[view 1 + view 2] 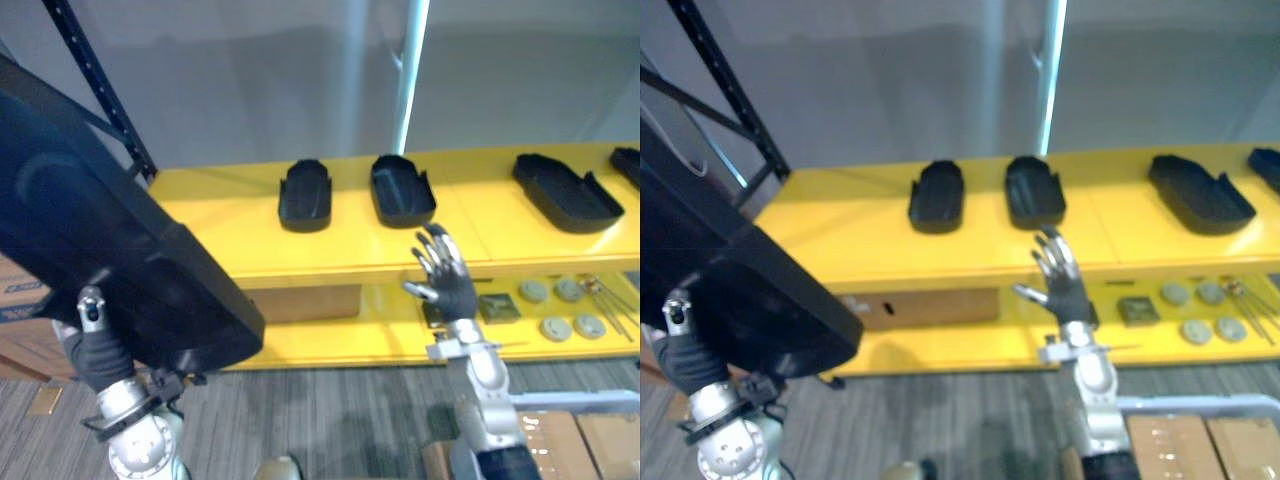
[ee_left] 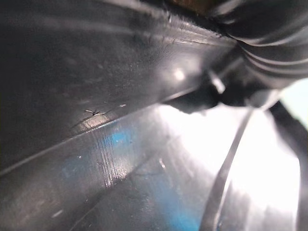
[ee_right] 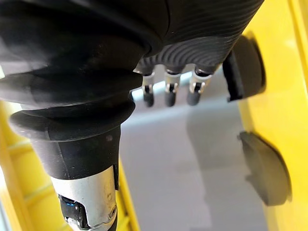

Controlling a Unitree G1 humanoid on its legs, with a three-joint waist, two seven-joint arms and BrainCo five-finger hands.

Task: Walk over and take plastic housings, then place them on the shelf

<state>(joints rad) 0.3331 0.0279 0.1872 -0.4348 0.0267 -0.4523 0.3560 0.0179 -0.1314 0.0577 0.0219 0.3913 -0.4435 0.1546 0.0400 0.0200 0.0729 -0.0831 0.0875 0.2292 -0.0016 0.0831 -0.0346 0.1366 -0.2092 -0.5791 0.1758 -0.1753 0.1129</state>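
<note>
Yellow boards make up the shelf in front of me. Its top board already has black plastic housings lying on it. One small housing and a second small housing lie side by side near the middle. A long housing lies well to the right, and the end of one more housing pokes in at the right edge. My left hand is low on the left and holds a big housing up in the air, not yet over the shelf. My thumb is clamped on its near face, and my other fingers are behind it where I cannot see them. From my left wrist, its shiny black wall is very close. My right hand is up in front of the top board's front edge, just below the second small housing. Its fingers are straight and spread apart, with nothing in them. On the lower board, near its right end, lie round grey discs, a dark square block and thin metal rods. A brown box sits under the top board, more to the left. I think the fetching is done for this piece and the putting down is left. The left end of the top board is bare, so it looks like a good place. I would bring the big housing over it and lay it flat without bumping the small ones.
</note>
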